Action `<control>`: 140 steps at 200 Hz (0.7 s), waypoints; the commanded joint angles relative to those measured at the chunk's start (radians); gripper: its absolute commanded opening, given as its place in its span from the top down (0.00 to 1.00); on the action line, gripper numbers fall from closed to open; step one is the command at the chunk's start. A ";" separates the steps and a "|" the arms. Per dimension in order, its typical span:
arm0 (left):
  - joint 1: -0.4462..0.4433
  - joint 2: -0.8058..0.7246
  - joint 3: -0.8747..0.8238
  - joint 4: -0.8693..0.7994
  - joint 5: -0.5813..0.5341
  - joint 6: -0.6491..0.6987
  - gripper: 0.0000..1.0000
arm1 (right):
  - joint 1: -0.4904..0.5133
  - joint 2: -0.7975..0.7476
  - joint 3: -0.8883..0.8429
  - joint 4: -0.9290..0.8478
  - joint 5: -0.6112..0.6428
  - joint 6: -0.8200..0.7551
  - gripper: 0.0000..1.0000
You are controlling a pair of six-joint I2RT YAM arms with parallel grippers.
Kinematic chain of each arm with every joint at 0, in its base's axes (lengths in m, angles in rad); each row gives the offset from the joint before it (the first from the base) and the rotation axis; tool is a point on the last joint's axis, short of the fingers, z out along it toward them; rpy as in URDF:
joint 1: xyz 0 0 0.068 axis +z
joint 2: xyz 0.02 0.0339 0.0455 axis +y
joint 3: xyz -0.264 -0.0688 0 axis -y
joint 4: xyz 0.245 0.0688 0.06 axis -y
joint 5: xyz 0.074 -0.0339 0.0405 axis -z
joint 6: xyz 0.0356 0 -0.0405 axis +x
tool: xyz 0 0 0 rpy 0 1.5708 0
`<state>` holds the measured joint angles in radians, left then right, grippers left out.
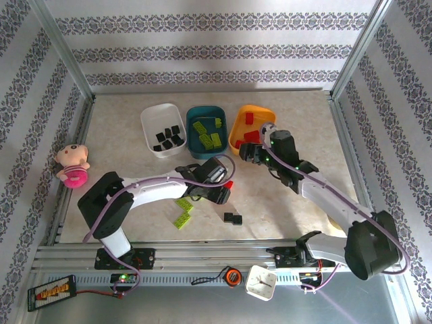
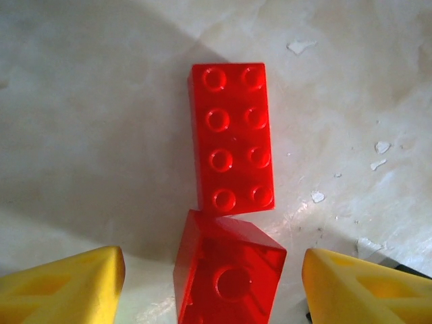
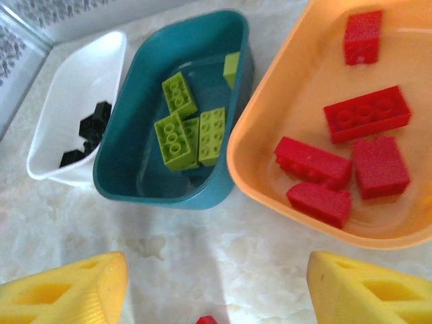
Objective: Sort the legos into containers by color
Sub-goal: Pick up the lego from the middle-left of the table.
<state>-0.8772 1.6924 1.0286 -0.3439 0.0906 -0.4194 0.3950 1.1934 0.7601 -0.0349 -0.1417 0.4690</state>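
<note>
Hovering my left gripper [image 2: 212,280], wide open and empty, astride the tilted red lego [image 2: 228,266] mid-tabletop [image 2: 81,121], I reckon I next close and carry it to the orange tub [image 3: 266,128].

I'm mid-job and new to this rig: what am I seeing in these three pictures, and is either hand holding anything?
A left arm and a right arm are bolted at the table's near edge. The top picture looks down from above and behind them. The other two come from wrist cameras, where the yellow wedges are that hand's own fingers. The left hand is open around a tilted red brick, gripping nothing, with a flat red brick just beyond. The right hand is open and empty, facing the white tub of black bricks, the teal tub of lime bricks and the orange tub of red bricks. On the table lie stray lime bricks, two stray black bricks and a doll.
</note>
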 commanded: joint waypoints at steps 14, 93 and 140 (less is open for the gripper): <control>-0.033 0.039 0.054 -0.069 -0.038 0.034 0.35 | -0.058 -0.093 -0.040 -0.036 0.038 0.024 0.29; -0.048 0.066 0.085 -0.131 -0.066 0.037 0.49 | -0.084 -0.151 -0.074 -0.031 0.051 0.057 0.28; -0.051 0.003 0.094 -0.113 -0.084 0.035 0.78 | -0.090 -0.179 -0.095 -0.030 0.062 0.067 0.28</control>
<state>-0.9142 1.7435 1.0908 -0.4232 0.0368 -0.3950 0.3157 1.0470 0.6876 -0.0654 -0.1070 0.5205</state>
